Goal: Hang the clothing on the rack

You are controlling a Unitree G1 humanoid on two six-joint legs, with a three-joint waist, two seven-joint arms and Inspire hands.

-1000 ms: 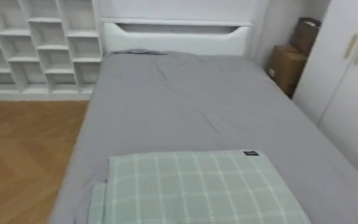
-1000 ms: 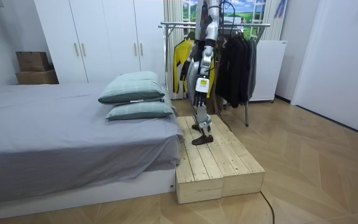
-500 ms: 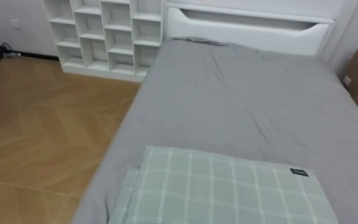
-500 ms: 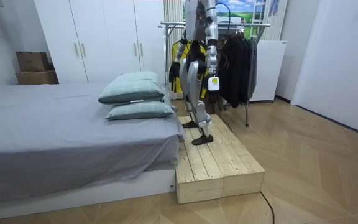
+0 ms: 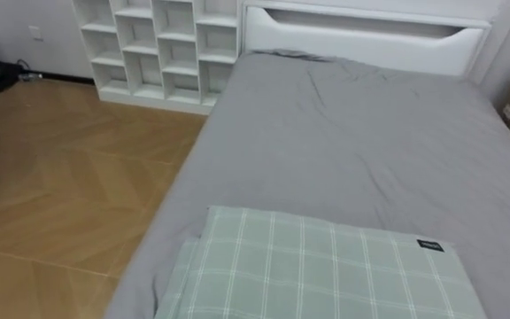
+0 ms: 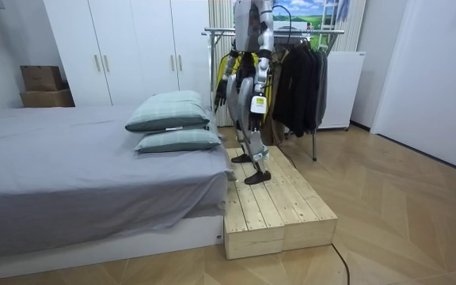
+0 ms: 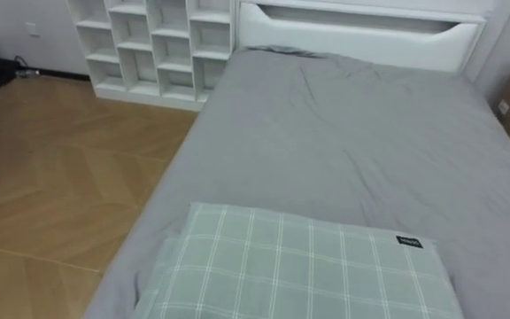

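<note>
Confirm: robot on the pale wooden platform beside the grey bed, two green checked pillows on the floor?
No: the two green checked pillows lie stacked on the grey bed, not the floor; the room view shows it. The robot does stand on the pale wooden platform beside it.

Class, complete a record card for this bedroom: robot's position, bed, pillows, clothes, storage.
Robot position: on the wooden platform, beside the bed at its pillow end
Bedding: grey sheet, white end board
Pillows: two green checked pillows, stacked
Clothes: dark garments hanging on the clothes rack
Storage: white cube shelf, white wardrobe, cardboard boxes
</note>
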